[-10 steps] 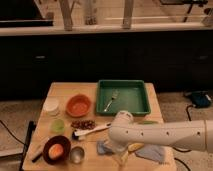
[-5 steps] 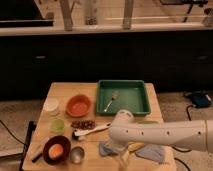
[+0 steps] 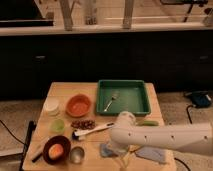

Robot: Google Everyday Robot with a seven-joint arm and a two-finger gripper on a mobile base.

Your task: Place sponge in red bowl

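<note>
The sponge (image 3: 106,149), a small light-blue block, lies on the wooden table (image 3: 65,92) near its front edge, to the right of the little metal cup (image 3: 77,154). The red bowl (image 3: 78,105) stands empty at the table's middle left, well behind the sponge. My white arm (image 3: 165,137) reaches in from the right. Its gripper (image 3: 121,154) hangs down just right of the sponge, close to it or touching it. The arm's wrist hides part of the sponge's right side.
A green tray (image 3: 142,102) with a fork stands at the back right. A white cup (image 3: 51,106), a green cup (image 3: 57,125), a dark bowl (image 3: 48,145) holding something orange, a white-handled brush (image 3: 92,130) and a grey-blue cloth (image 3: 152,154) also lie on the table.
</note>
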